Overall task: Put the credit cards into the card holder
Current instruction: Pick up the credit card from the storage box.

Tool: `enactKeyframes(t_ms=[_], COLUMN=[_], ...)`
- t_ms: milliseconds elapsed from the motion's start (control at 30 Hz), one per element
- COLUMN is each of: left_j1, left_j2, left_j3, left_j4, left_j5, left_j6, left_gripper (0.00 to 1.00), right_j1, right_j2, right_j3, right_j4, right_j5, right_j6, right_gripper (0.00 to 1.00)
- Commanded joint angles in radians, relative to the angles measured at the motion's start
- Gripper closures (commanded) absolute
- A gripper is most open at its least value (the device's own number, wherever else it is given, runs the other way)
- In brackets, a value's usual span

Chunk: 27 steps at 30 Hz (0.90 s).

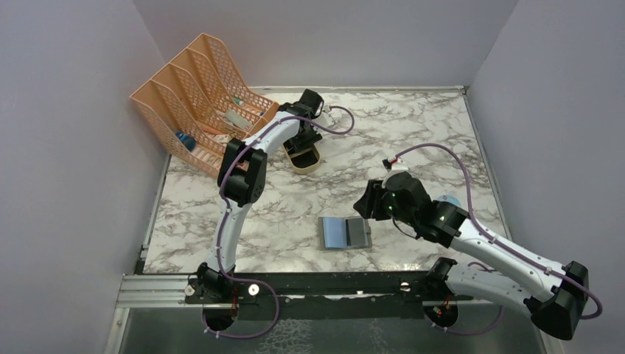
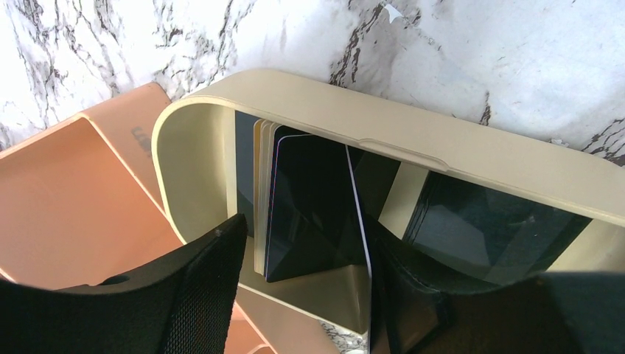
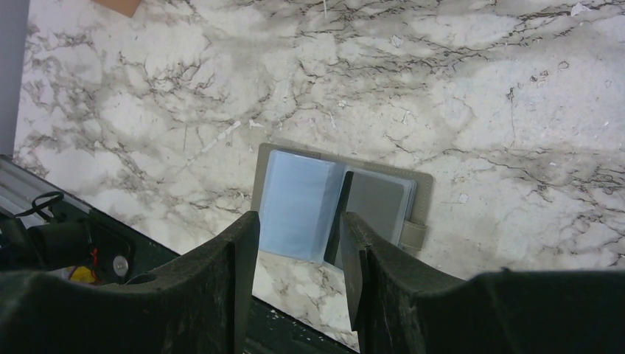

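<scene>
Fingers (image 2: 199, 287) of left gripper (image 2: 306, 228) spread inside tray; right gripper (image 3: 298, 221) spread above wallet.

One white marble-patterned table (image 1: 413, 125). One large peach mesh file rack (image 1: 184, 96), far left corner. One tan oval plastic tray (image 2: 413, 140), just beside the rack, the left fingers parted and straddling its contents. One small grey rectangular folding card holder (image 3: 302, 199), lying open and flat near the table's front edge, with a blue-grey pocket on the left and a grey one on the right; the right fingers hang apart over it, holding nothing. Thin flat credit cards (image 2: 309, 214), on edge in the tray: three dark counted, whitish ones bunched, number unclear.
</scene>
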Motion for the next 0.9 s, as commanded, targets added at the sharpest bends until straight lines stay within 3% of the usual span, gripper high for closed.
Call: enactKeyframes(t_ms=[0,300,700,867], left_j1=[-0.002,-0.024,-0.052,-0.059], left_j2=[-0.045,-0.074,-0.105,-0.121], left_j3=[0.015,-0.008,-0.022,-0.044], left_j4=[-0.004,-0.005,-0.007,-0.009], left_j5=[-0.040,-0.067,-0.114,-0.110], left_j6=[-0.003,-0.015,-0.025,-0.034], left_gripper=[0.43,0.54,0.56,0.76], right_j1=[0.002,0.002,0.002,0.002], right_j2=[0.012,0.001,-0.010,-0.016], right_j3=[0.001,0.002,-0.002,-0.010], right_j4=[0.035,0.030,0.026,0.027], right_j5=[0.008,0.009,0.002,-0.003], right_j6=[-0.006,-0.008,-0.001,0.005], right_gripper=[0.55,0.55,0.55,0.55])
